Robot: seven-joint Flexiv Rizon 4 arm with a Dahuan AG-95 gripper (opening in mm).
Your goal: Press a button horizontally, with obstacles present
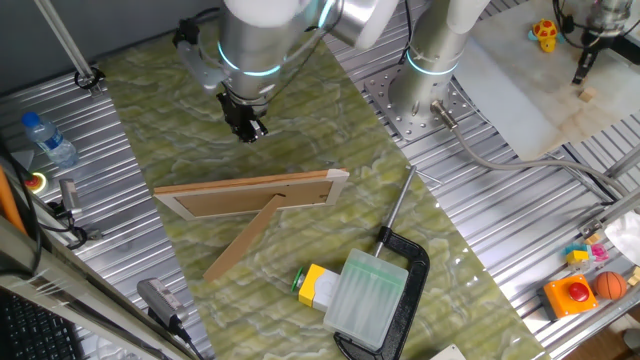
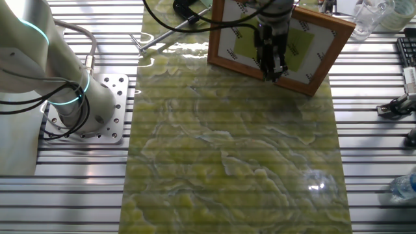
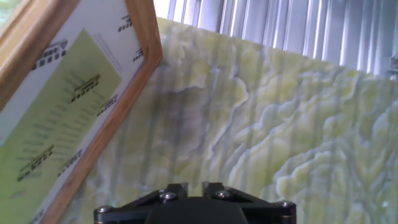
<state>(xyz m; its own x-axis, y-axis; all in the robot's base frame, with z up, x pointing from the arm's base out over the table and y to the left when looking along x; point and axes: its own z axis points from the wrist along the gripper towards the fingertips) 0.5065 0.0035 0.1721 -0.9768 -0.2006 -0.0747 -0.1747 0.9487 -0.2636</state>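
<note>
Your hand point(image 1: 245, 128) hangs in the upper middle of one fixed view, above the green marbled mat point(image 1: 300, 170) and on the far side of the picture frame point(image 1: 255, 193) from the button. The green button point(image 1: 298, 283) with its yellow box body point(image 1: 318, 287) sits way down at the lower centre of that view, stuck to the translucent ribbed block point(image 1: 368, 298), with a black C-clamp point(image 1: 405, 285) wrapped round the block. So the frame stands right between hand and button, and its slanted wooden strut point(image 1: 243, 240) reaches down toward the button's side.

In the other fixed view the hand point(image 2: 273, 62) is at the top, right in front of the frame's printed face point(image 2: 305, 45). The hand view puts the frame point(image 3: 93, 112) in the upper left, close by and tilted, and the mat fills the rest.

Fingers open or closed? Mostly closed, the hand view shows the tips fairly near together.

All of this sits on the ribbed metal surface point(image 1: 520, 230).
</note>
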